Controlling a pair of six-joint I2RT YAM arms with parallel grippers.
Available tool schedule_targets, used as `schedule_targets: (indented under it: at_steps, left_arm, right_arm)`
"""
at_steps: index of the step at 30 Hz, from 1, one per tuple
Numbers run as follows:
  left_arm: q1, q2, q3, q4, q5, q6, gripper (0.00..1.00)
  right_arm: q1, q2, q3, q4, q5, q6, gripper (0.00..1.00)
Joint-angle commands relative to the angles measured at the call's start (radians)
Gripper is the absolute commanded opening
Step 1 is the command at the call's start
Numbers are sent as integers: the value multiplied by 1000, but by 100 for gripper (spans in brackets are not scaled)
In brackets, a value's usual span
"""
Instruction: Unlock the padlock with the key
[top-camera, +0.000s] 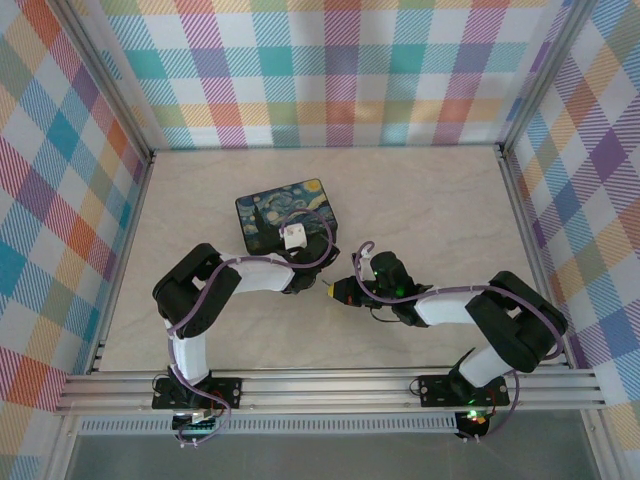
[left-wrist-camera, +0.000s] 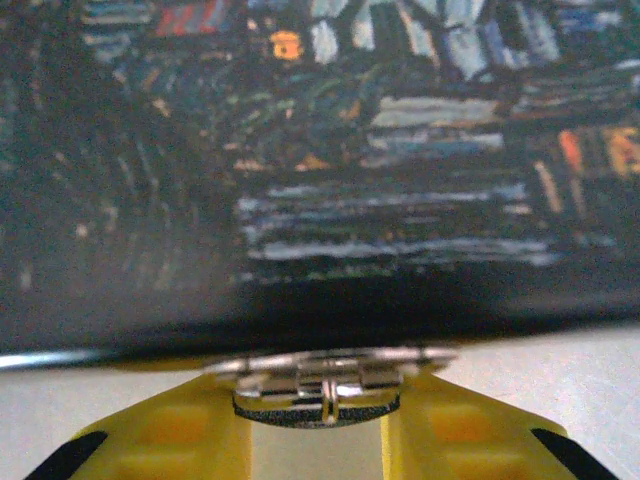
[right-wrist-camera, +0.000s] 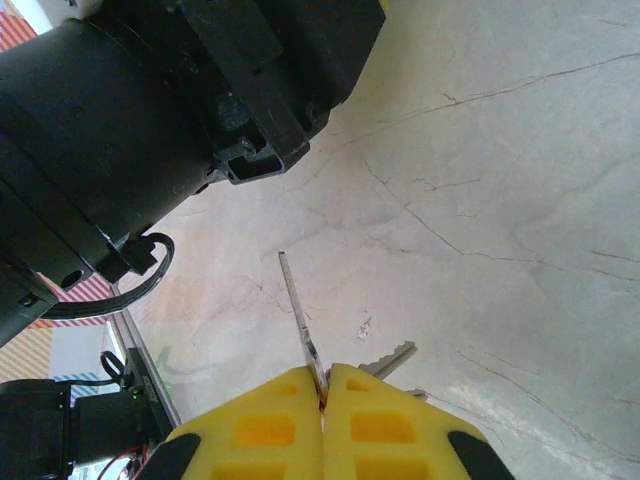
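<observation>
A small silvery metal piece with a dark round base, which I take for the padlock (left-wrist-camera: 325, 385), sits at the near edge of the painted tin box (left-wrist-camera: 330, 170). My left gripper (left-wrist-camera: 315, 405) is closing on it, a yellow fingertip on each side. In the top view the left gripper (top-camera: 300, 245) is at the front of the tin box (top-camera: 285, 212). My right gripper (right-wrist-camera: 323, 385) is shut on the key (right-wrist-camera: 300, 310), whose thin blade sticks out edge-on above the table. A second toothed key (right-wrist-camera: 392, 357) pokes out beside the right finger. The right gripper (top-camera: 335, 290) sits just right of the left arm.
The left arm's black wrist (right-wrist-camera: 150, 130) hangs close above and left of the right gripper. The beige marble-look table (top-camera: 430, 215) lies open to the right of the tin. Checkered walls (top-camera: 330, 70) close in three sides.
</observation>
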Motion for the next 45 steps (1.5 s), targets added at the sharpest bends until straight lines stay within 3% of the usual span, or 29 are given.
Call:
schedule_targets:
  at_steps: [1, 6, 10, 16, 33, 45]
  left_arm:
    - [-8, -16, -2, 6, -44, 9, 20]
    - [-8, -9, 111, -248, -56, -36, 9]
    - [-7, -54, 125, -301, -21, -13, 6]
    - [-2, -91, 220, -504, 41, -1, 3]
    - [68, -129, 618, -1163, 391, 9, 1]
    - [135, -94, 793, -1417, 734, -79, 1]
  right_arm:
    - [-4, 8, -16, 32, -19, 8, 0]
    - [-4, -4, -8, 30, -23, 3, 0]
    - [-4, -29, -5, 5, -26, -8, 0]
    - [-8, -97, 8, -125, -41, -48, 0]
    - [-39, -343, 127, -618, -114, -197, 0]
    - [-63, -378, 227, -765, -203, -218, 0]
